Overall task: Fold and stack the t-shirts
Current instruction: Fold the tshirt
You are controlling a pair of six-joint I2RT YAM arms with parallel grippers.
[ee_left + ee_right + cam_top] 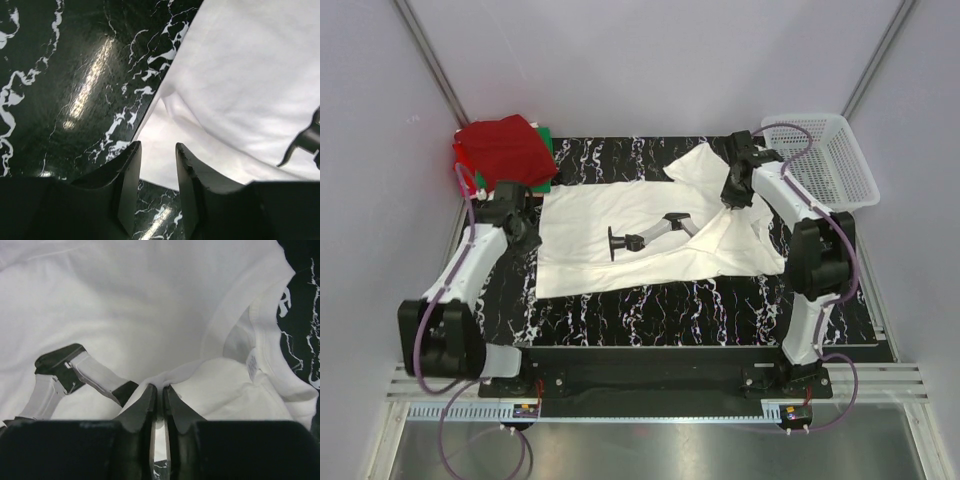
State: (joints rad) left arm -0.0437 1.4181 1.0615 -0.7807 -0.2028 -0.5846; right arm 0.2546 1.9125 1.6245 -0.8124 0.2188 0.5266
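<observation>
top external view: the white t-shirt (640,235) lies spread and rumpled across the middle of the black marbled bench (650,310), with a dark and grey print (645,238) on its upward face. a stack of folded t-shirts (505,150) sits beyond the shirt's far left corner, dark red on top and a strip of green showing at its right edge; how many lie beneath is hidden. a white mesh basket (835,160) stands beyond the shirt's far right corner, partly off the bench. the left pincer (523,225) is at the shirt's left edge, and the right pincer (732,192) is over its far right part near the neck; from above, both sets of fingers are too small and dark to read. left wrist view: the left pincer (157,150) stands open, with the shirt's edge lying below the gap between its two fingers (127,175); whether the tips touch the cloth cannot be told. only a cut-off bit of the print shows at the right border. right wrist view: the right pincer (160,390) is closed, pinching a raised fold of the white t-shirt between its tips. just right of the fold, the round collar (272,360) and a small neck label (252,361) show; the label's writing is too small to read. the print lies left of the fold, partly hidden behind the pincer's body.
</observation>
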